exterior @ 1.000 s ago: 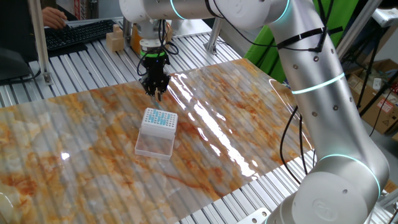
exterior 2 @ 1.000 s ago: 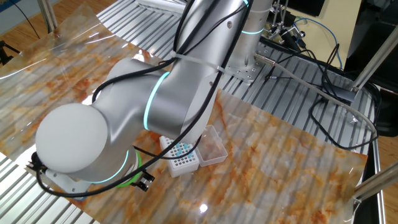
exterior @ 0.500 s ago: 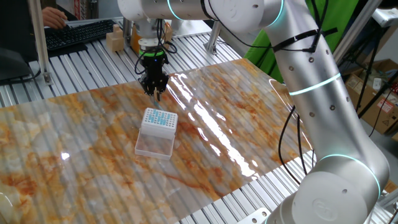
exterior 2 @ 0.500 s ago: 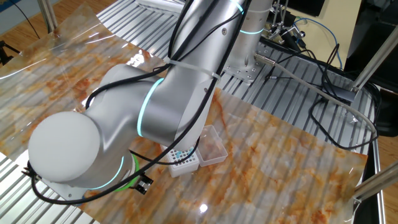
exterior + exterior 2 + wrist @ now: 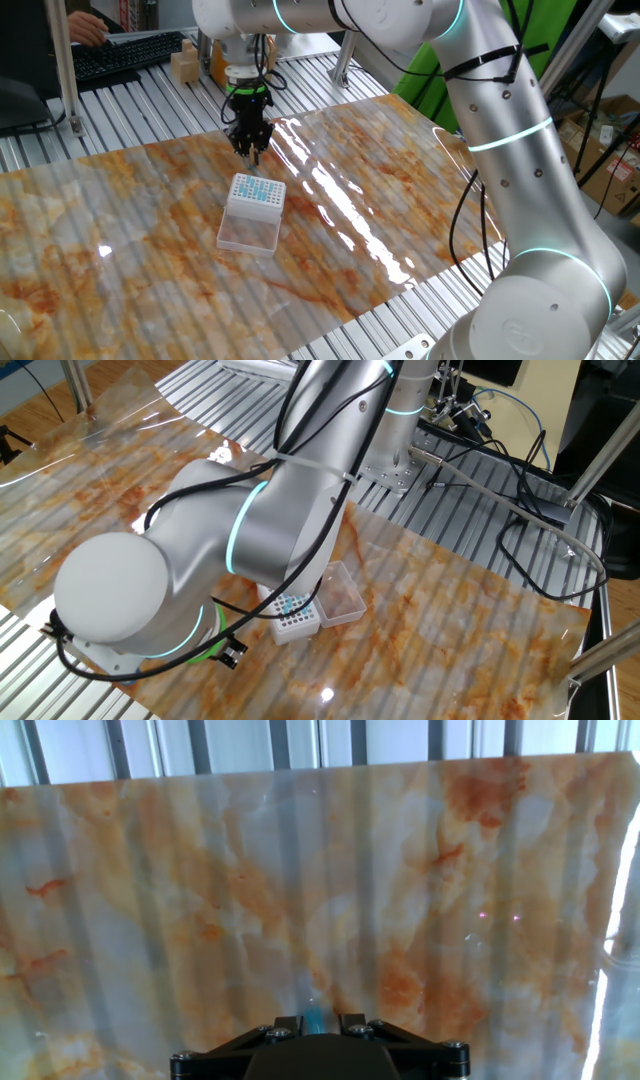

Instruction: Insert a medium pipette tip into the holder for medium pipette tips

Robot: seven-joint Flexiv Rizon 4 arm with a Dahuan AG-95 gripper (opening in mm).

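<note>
Teal pipette tip (image 5: pixel 314 1019) pinched upright, white holder (image 5: pixel 256 202) nearby

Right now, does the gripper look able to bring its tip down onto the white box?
Probably yes. The gripper hangs above the mat beyond the white box, jaws shut on the blue tip, and nothing stands between them. The box's holed top faces up, its clear flap lying open.

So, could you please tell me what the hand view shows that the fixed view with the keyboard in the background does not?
Only the hand view shows up close the blue tip pinched between the fingers of the tool. Only that fixed view shows the white box of tips with its clear flap, the tool hanging apart from it, and the arm. Both show the orange marbled sheet on the table.
</note>
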